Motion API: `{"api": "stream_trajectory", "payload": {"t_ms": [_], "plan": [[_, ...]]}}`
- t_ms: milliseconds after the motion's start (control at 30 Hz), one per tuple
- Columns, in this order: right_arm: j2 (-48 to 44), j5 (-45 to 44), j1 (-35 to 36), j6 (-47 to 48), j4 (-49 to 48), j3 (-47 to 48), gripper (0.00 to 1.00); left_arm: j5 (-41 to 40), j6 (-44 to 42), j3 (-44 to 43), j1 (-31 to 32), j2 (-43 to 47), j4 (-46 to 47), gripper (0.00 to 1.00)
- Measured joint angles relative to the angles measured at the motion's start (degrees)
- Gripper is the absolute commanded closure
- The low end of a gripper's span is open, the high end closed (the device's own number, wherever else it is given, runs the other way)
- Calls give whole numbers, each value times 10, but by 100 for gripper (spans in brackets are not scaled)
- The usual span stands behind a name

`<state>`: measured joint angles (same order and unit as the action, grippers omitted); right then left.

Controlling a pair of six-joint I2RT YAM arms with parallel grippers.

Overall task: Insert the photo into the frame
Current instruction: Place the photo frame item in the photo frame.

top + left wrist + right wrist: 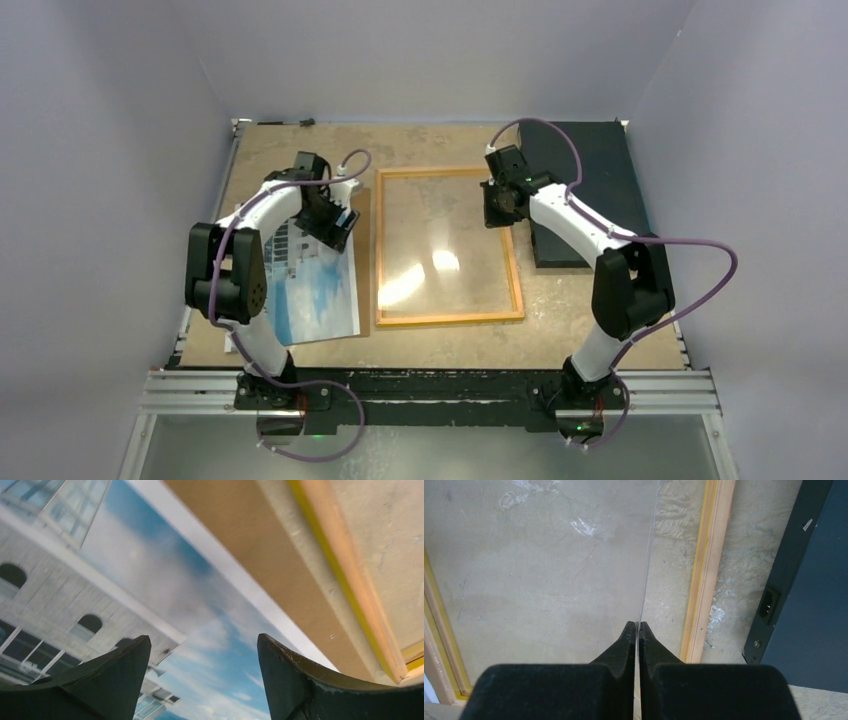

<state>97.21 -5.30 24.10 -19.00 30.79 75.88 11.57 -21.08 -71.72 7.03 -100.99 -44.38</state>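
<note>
Two arms reach over the worktop (440, 140) in the top view. The frame (448, 318) lies flat at its middle. The photo (320, 290) lies picture-up just left of it, not touching, partly under the left arm. The left gripper (338, 215) hangs over the photo's far right corner. The right gripper (497, 207) sits at the frame's right rail, with a dark box (580, 190) beyond it.

From the left wrist, the left gripper (204, 645) is spread wide with nothing between its fingers, above the sky and buildings of the photo (150, 580). A brown board and a strip of bare worktop separate the white border from the yellow frame (350, 595).

From the right wrist, the right gripper (637, 626) is closed, apparently pinching the thin edge of the clear pane (549, 570) just inside the frame's right rail (706, 565).

The step in hand looks like taking up the photo. Done well, the left gripper comes down on the white border nearest the frame and pinches paper only. It lifts shallowly to avoid a crease, then carries the print square to the opening while the right side holds steady.
</note>
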Motion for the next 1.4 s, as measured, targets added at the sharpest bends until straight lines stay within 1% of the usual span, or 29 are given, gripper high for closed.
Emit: {"api": "stream_trajectory", "payload": {"t_ms": [200, 367, 567, 800, 1133, 1233, 1267, 1333, 1400], "plan": [[3, -16, 0, 7, 11, 14, 100, 0, 27, -1, 57, -21, 24, 26], [11, -28, 0, 13, 20, 32, 100, -1, 46, -1, 81, -49, 35, 27], [11, -22, 0, 15, 23, 34, 100, 0, 57, -1, 89, -52, 47, 30], [11, 5, -1, 12, 9, 19, 100, 0, 61, 0, 91, -52, 65, 33], [-2, 47, -6, -18, -33, -23, 100, -2, 61, 8, 97, -55, 79, 34], [-29, 61, -8, -36, -52, -54, 100, -7, 61, 8, 97, -55, 78, 30], [-37, 67, -8, -42, -55, -61, 100, -8, 60, 8, 97, -55, 78, 26], [-49, 80, -8, -51, -58, -69, 100, -15, 59, 8, 97, -53, 75, 13], [-58, 89, -8, -58, -58, -69, 100, -26, 56, 8, 97, -48, 69, 7]]}}
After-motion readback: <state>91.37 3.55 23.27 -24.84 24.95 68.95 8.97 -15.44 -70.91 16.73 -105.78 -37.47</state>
